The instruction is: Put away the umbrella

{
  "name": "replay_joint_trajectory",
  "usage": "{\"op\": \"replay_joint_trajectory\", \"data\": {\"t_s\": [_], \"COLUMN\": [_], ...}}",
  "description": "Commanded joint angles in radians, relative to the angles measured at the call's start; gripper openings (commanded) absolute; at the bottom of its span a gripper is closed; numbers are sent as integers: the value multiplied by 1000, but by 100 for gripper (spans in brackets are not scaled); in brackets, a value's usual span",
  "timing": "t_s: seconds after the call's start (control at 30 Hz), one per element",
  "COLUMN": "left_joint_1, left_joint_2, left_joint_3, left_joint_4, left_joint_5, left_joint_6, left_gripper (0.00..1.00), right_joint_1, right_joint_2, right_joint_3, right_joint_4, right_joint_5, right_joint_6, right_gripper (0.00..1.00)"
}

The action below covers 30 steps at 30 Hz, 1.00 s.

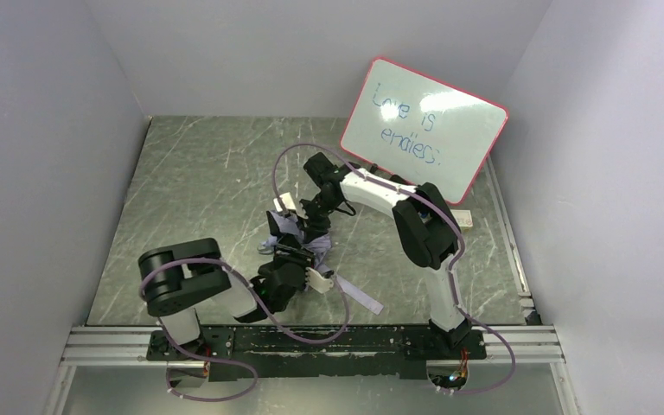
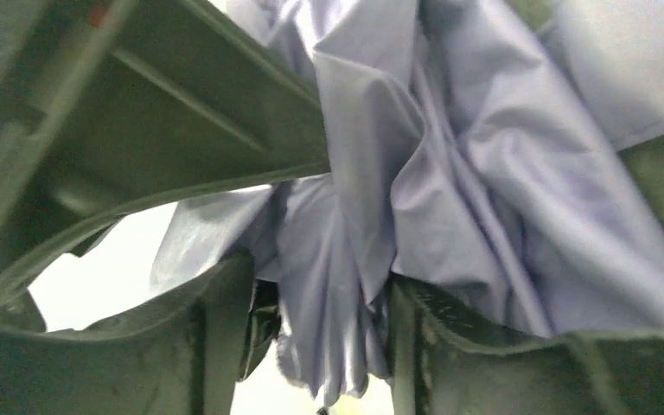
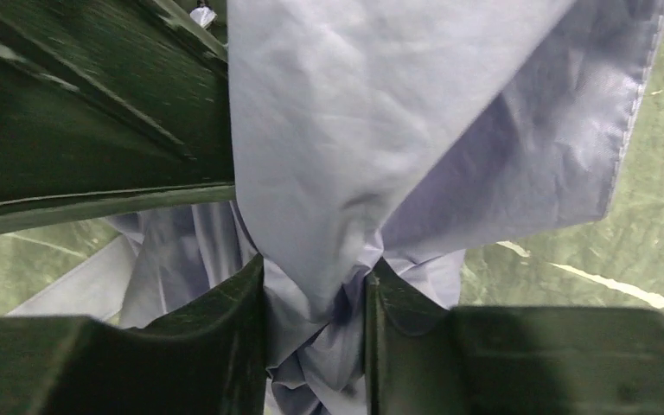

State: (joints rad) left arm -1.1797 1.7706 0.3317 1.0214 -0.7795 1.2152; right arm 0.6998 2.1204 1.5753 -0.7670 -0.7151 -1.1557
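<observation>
Left end effector, half-open, releases umbrella; right end effector pinches it.

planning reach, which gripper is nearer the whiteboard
Right. The right gripper is at the far end of the umbrella, toward the whiteboard; the left gripper is at its near end, farther away.
</observation>
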Motion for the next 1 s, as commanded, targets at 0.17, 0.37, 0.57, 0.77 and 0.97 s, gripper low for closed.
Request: {"op": "replay_joint_trajectory", "data": {"t_s": [0.17,0.37,0.57,0.77,0.97], "left_joint_1": [3,150,391,535,708], "left_joint_2": [-371,-553,-757,-839,-814], "left_joint_3": [-33,20,107,106,187], "left_joint_4": [-171,-481,-920,-1095,-1137], "left_joint_5": [118,131,299,418,623], "left_joint_6": [-153,-367,-611,-675,-675], "left_gripper": [70,69,69,67,69], "right_joint_1": [-14,-30,-36,-39,-19], "right_joint_2": [87,51,32,1,-101], "right_joint_3": [-72,-122,-169,-239,-386], "right_joint_4": [9,56,97,151,315], "right_joint_5": [206,216,225,223,282], "right_joint_6": [59,73,73,51,30], "right_gripper": [21,18,15,10,8]}}
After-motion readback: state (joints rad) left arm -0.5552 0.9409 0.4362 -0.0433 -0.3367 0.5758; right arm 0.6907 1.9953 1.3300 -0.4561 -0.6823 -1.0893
